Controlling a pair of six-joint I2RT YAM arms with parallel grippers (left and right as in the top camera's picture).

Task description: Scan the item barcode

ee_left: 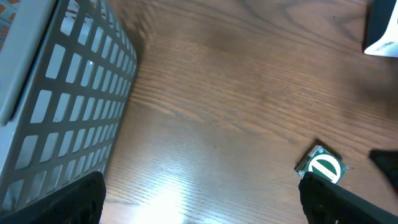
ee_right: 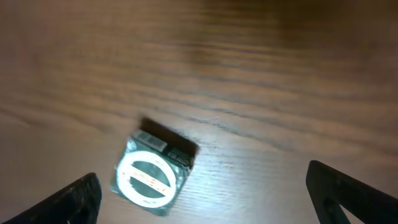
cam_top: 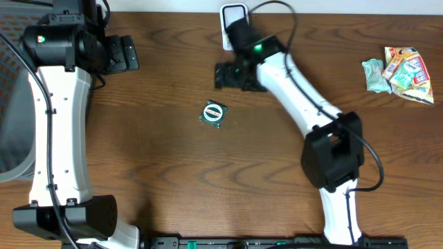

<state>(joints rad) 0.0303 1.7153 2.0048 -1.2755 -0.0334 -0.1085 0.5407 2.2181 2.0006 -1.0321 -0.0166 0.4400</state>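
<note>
I note green square packet (cam_top: 213,113) lying flat mid-counter (cam_top: 173,173), white round label up, nothing touching it, right claw (ee_right: 202,186) near it with fingers spread wide, left claw (ee_left: 200,193) likewise spread, empty, beside grey mesh basket (ee_left: 62,93)

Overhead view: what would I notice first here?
The white right arm stretches across the wooden table, its gripper open near a small green packet lying at the centre. Bright snack packets sit at the far right edge.
</note>
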